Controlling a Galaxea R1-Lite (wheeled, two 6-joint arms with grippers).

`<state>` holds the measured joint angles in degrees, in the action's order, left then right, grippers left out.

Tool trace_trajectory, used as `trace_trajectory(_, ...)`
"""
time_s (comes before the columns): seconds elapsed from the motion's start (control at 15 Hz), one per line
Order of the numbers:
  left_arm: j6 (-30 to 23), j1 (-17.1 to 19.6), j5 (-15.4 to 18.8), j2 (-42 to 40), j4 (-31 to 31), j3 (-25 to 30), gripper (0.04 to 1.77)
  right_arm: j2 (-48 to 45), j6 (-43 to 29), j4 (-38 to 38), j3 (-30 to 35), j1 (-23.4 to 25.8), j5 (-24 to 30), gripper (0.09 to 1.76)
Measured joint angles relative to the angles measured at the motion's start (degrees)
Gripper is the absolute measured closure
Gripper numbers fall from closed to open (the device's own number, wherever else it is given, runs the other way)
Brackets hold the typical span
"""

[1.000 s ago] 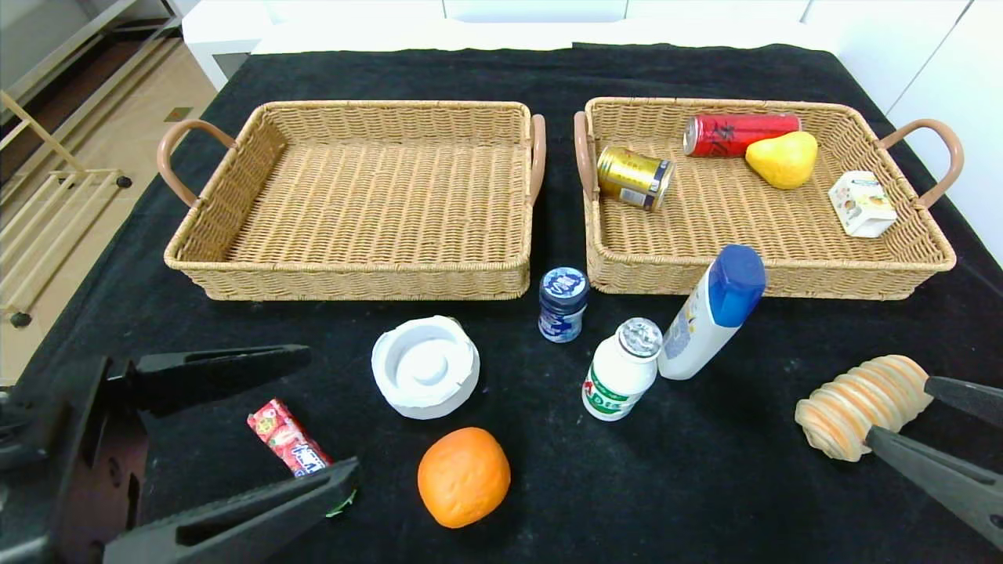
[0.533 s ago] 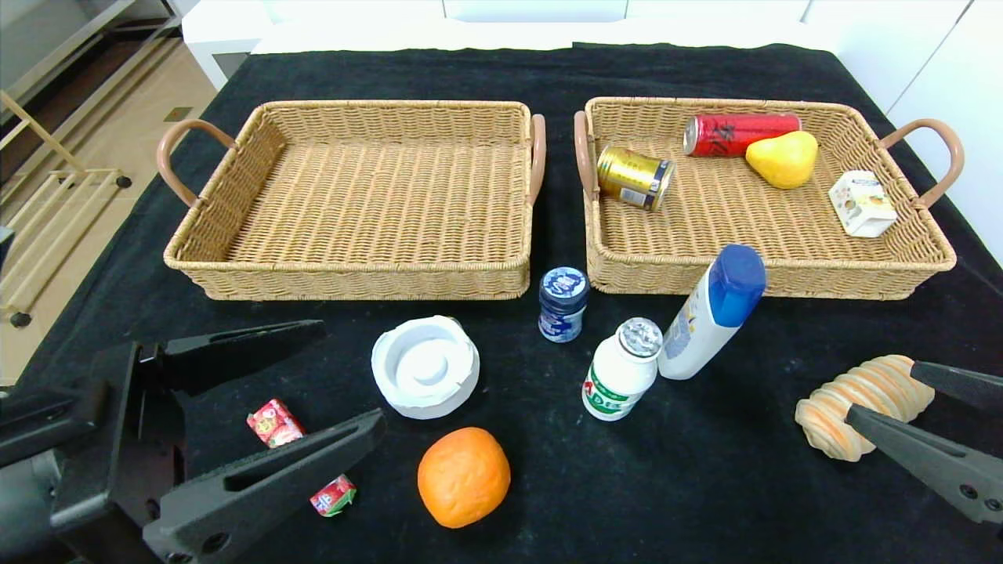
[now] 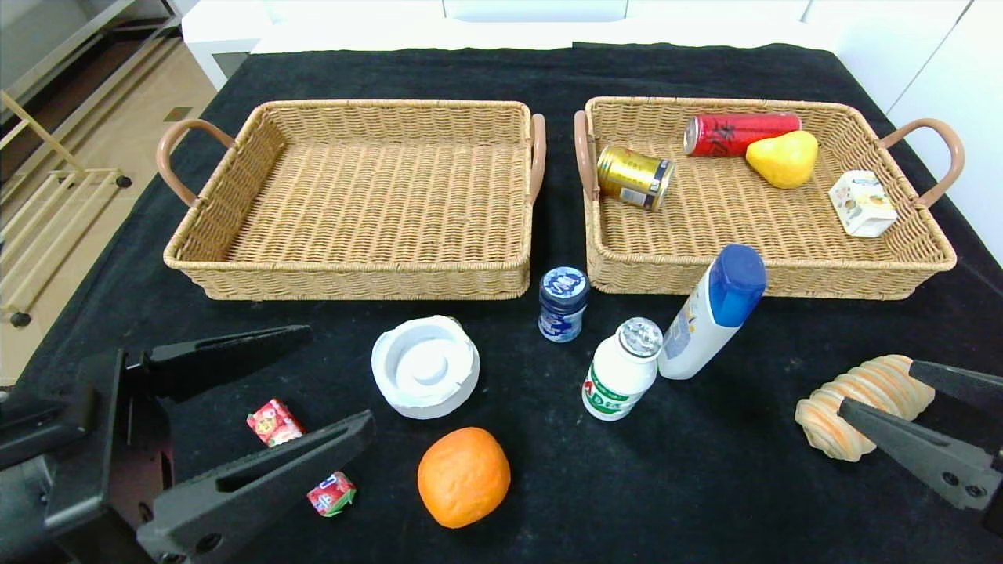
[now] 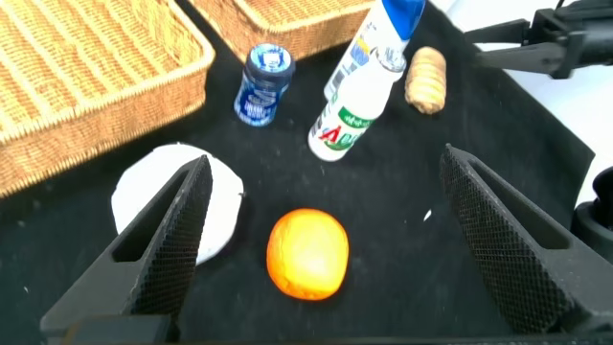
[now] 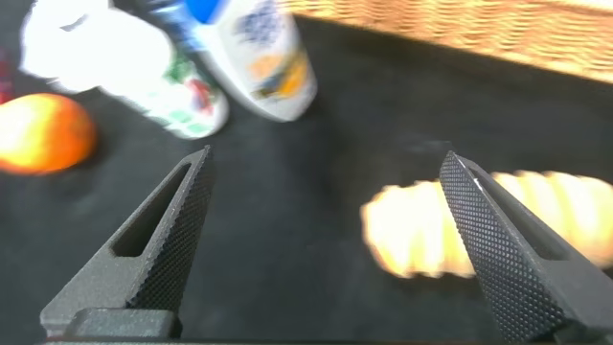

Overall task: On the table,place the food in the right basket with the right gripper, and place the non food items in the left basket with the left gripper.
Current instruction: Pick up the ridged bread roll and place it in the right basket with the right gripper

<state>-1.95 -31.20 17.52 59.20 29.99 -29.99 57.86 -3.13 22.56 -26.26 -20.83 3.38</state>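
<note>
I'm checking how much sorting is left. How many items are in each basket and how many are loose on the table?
Left basket: 0
Right basket: 4
Loose on the table: 7
Total: 11

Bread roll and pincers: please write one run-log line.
right pincer: open, above bread roll | left pincer: open, above candy pack
</note>
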Motion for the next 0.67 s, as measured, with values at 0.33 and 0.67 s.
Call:
trace_trajectory(0.33, 0.1, -0.4, 0.0, 0.1, -2.7, -3.0, 0.09, 2.1, -2.6, -12.9, -7.8, 0.2, -14.1, 0.14)
trace_trajectory(0.67, 0.1, -0.5, 0.0, -0.2, -2.8, -3.5, 0.09, 8.8, -21.8, -32.7, -23.2, 0.8, -19.7, 0.14)
